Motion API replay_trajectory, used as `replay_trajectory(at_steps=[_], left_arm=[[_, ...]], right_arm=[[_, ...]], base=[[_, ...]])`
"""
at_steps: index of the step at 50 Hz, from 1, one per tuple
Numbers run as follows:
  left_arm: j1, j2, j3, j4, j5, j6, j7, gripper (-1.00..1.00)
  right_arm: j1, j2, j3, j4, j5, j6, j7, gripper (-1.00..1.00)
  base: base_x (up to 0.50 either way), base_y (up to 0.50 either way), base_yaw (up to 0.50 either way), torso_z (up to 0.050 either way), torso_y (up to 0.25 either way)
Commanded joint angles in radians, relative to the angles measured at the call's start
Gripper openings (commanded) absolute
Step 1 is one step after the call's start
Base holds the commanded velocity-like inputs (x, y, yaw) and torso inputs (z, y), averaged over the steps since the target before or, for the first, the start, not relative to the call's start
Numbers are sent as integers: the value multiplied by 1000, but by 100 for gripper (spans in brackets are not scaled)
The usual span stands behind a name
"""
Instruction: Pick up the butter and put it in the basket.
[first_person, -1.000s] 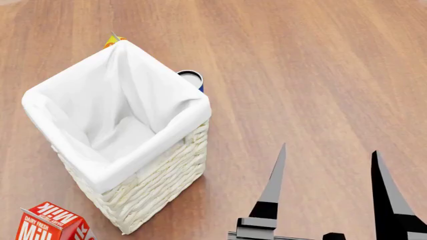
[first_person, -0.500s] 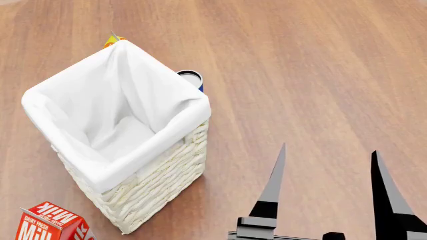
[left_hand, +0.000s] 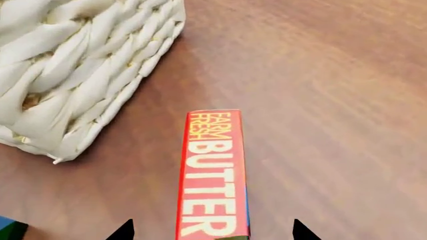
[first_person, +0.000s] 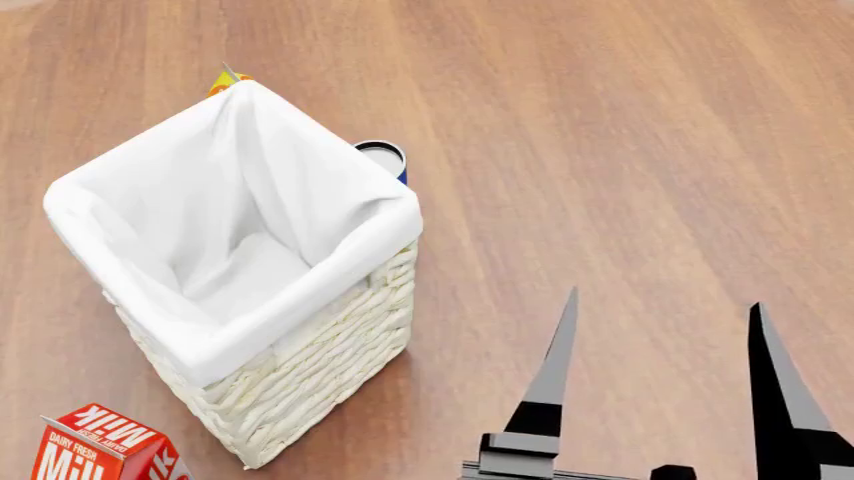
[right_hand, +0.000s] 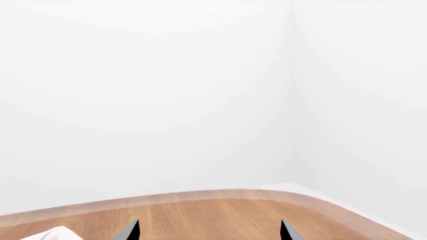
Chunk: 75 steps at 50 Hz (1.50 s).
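Observation:
The butter (left_hand: 213, 175), a narrow red carton lettered "FARM FRESH BUTTER", lies on the wooden table in the left wrist view. It lies between the two tips of my left gripper (left_hand: 213, 231), which is open, with gaps on both sides. A corner of the cream wicker basket (left_hand: 80, 75) is close beside it. In the head view the basket (first_person: 307, 350), with its white liner, stands at the left; the butter and the left gripper are out of that view. My right gripper (first_person: 663, 298) is open and empty to the basket's right, and also shows in the right wrist view (right_hand: 209, 231).
A red milk carton (first_person: 100, 448) stands at the head view's bottom left. A blue can (first_person: 384, 156) and a small orange-yellow object (first_person: 227, 80) peek from behind the basket. The curved table edge (right_hand: 253, 192) and white walls show ahead of the right wrist.
The right gripper's fingers have shifted very slightly to the right in the head view. Nothing else has moved.

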Motion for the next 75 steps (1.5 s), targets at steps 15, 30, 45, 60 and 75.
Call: replay_trajectory(at_steps=[15, 30, 45, 60, 75], left_arm=[[-19, 10, 6, -53, -11, 25, -5, -100], [-5, -34, 35, 99, -5, -41, -19, -100], [-38, -114, 53, 510, -46, -245, -21, -100], [-194, -125, 26, 804, -125, -534, -27, -100], [-381, -105, -30, 867, -184, -719, -21, -100]], right_arm=[[2, 4, -11, 6, 1, -5, 4, 100], [4, 7, -12, -3, 6, -3, 9, 100], [3, 13, -7, -10, 15, -5, 13, 100], [2, 22, 8, -32, 31, -1, 22, 100], [4, 30, 9, -51, 36, 10, 32, 100]], base=[[0, 0, 0, 0, 0], [0, 0, 0, 0, 0], [0, 0, 0, 0, 0], [0, 0, 0, 0, 1], [0, 0, 0, 0, 1]])
